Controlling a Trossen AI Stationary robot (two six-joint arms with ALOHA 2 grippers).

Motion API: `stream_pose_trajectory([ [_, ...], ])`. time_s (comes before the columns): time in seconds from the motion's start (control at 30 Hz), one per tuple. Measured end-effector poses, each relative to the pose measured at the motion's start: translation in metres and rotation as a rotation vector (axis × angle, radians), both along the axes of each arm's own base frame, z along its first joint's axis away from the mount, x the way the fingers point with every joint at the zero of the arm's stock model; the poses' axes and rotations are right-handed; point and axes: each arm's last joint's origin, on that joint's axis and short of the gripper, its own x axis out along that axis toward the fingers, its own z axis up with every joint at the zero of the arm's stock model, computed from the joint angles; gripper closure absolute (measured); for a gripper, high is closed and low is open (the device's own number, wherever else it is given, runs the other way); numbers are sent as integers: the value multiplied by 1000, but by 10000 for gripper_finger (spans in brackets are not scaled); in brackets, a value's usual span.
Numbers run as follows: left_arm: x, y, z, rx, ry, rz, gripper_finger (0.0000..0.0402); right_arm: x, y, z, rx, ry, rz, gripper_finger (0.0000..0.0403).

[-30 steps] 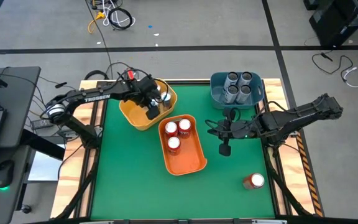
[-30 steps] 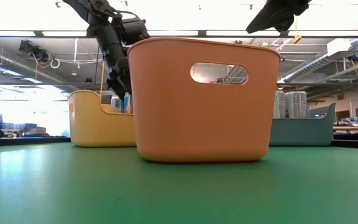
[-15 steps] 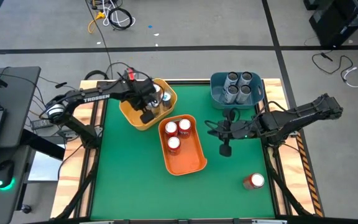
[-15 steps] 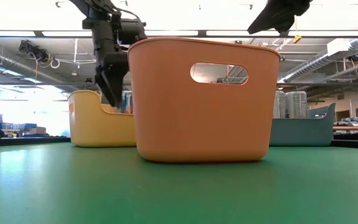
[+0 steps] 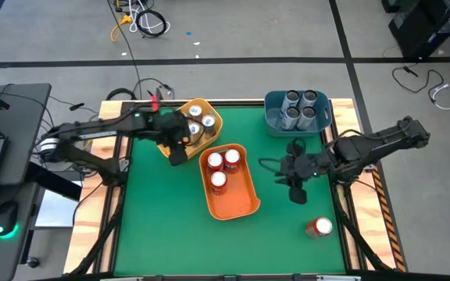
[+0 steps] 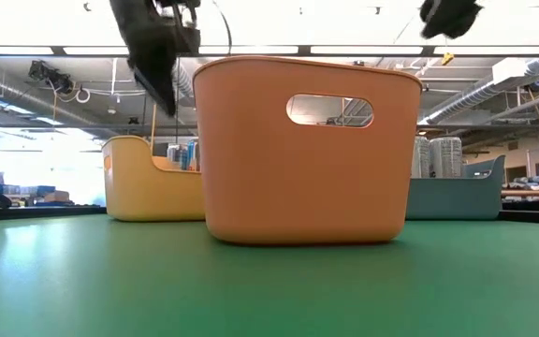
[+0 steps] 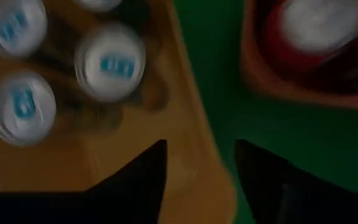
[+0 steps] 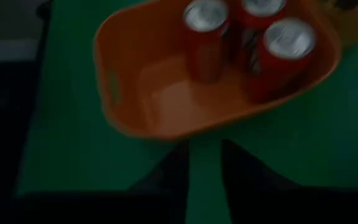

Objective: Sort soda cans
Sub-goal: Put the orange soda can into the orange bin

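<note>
My left gripper (image 5: 176, 154) (image 7: 199, 180) is open and empty, above the near rim of the yellow bin (image 5: 162, 143). Silver cans with teal-marked tops (image 7: 110, 61) stand upright in that bin. Three red cans (image 5: 223, 165) stand in the far end of the orange bin (image 5: 239, 199). Several silver cans (image 5: 298, 108) fill the blue bin (image 5: 273, 117). One red can (image 5: 319, 227) stands alone on the green table near its right near corner. My right gripper (image 5: 297, 193) (image 8: 205, 183) is open and empty, hanging above the table between the orange bin and the lone red can.
The three bins sit across the far half of the green table (image 5: 162, 226); the orange bin (image 6: 307, 150) fills the middle of the low view, with the yellow bin (image 6: 148, 183) and blue bin (image 6: 457, 192) behind it. The near half of the orange bin holds no cans.
My left gripper has risen out of the yellow bin and drawn back toward the table's near left, now over the bin's near rim. My right gripper has moved a little toward the near edge, closer to the lone red can.
</note>
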Motion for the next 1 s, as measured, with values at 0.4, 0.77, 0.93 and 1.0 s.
stream_pose_trajectory([
  [0.4, -20, -42, 48, 83, -343, -49, 276, -30, 57, -10, 279, 569, -300, 191],
  [0.77, -20, -44, 48, 121, -342, -102, 277, -31, 98, -40, 330, 885, -473, 94],
  [0.93, -20, -44, 48, 111, -337, -91, 277, -34, 109, -46, 320, 943, -431, 53],
  [1.0, -20, -45, 48, 109, -338, -92, 277, -35, 112, -48, 300, 950, -407, 42],
])
